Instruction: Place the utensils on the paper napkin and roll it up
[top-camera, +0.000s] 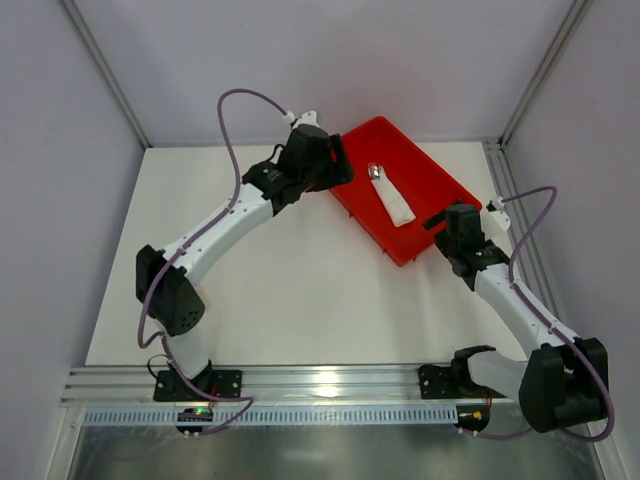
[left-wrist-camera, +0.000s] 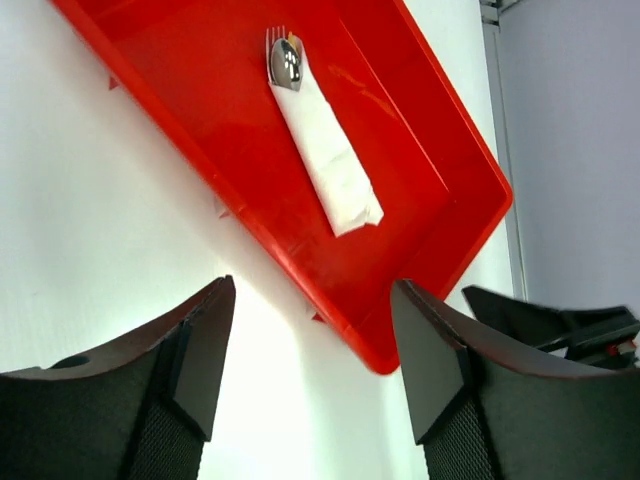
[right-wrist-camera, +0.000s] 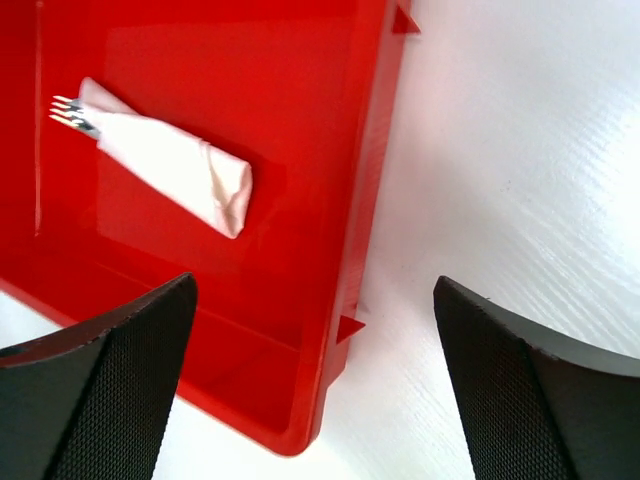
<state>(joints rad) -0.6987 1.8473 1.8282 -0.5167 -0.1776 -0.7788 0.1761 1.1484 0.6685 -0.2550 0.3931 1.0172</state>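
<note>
The paper napkin (top-camera: 394, 201) lies rolled into a white bundle inside the red tray (top-camera: 440, 177). The utensils' silver heads (top-camera: 375, 171) stick out of its far end; their handles are hidden inside the roll. In the left wrist view the roll (left-wrist-camera: 327, 158) shows a spoon and a fork head (left-wrist-camera: 286, 58). In the right wrist view the roll (right-wrist-camera: 182, 166) shows fork tines (right-wrist-camera: 68, 112). My left gripper (top-camera: 340, 166) (left-wrist-camera: 312, 292) is open and empty at the tray's left edge. My right gripper (top-camera: 438, 219) (right-wrist-camera: 315, 288) is open and empty over the tray's near corner.
The red tray (left-wrist-camera: 190, 110) (right-wrist-camera: 300, 110) sits tilted at the back right of the white table. The right arm's gripper (left-wrist-camera: 560, 322) shows beyond the tray's corner in the left wrist view. Enclosure walls and a metal frame post (top-camera: 530, 70) border the table.
</note>
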